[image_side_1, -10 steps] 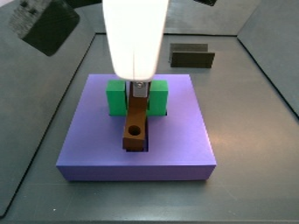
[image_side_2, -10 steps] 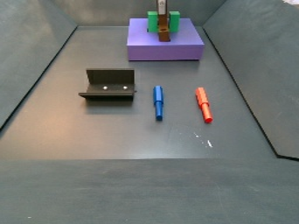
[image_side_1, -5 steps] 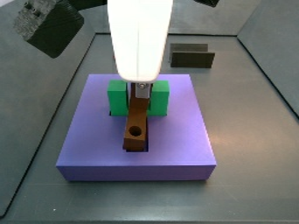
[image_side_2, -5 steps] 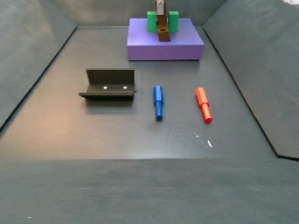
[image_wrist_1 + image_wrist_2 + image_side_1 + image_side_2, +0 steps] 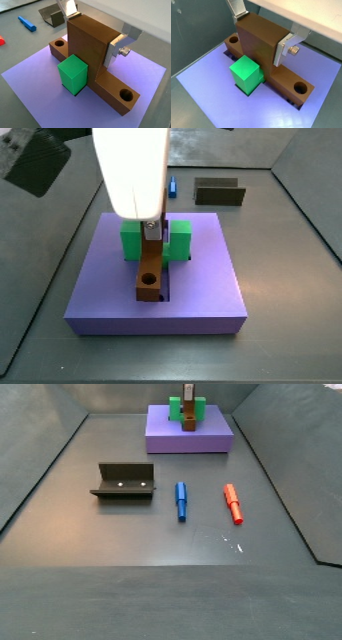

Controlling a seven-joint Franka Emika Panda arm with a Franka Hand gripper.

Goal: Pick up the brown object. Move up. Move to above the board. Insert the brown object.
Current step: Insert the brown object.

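Note:
The brown object [image 5: 151, 268] is held with its long bar over and a little to one side of the groove of the purple-blue board [image 5: 201, 293]. Its holed end points to the board's near edge, and its stem stands upright beside the green block [image 5: 134, 240]. My gripper [image 5: 154, 228] is directly above it, shut on the stem. In both wrist views the silver fingers [image 5: 119, 44] [image 5: 286, 45] press the stem's two sides, with the gripper [image 5: 93, 30] [image 5: 263, 30] over the brown object [image 5: 87, 50] [image 5: 258, 47]. The green block [image 5: 73, 74] [image 5: 246, 72] touches the stem. In a side view the board [image 5: 187, 439] is at the far end.
The fixture [image 5: 123, 481] stands on the floor left of centre, and also shows behind the board in a side view [image 5: 221, 191]. A blue peg [image 5: 182, 500] and a red peg [image 5: 234, 503] lie side by side mid-floor. Grey walls ring the floor.
The arm has shifted a little to the left in a side view. The brown object has moved slightly with it and sits a bit further out of line with the groove. The gripper stays shut.

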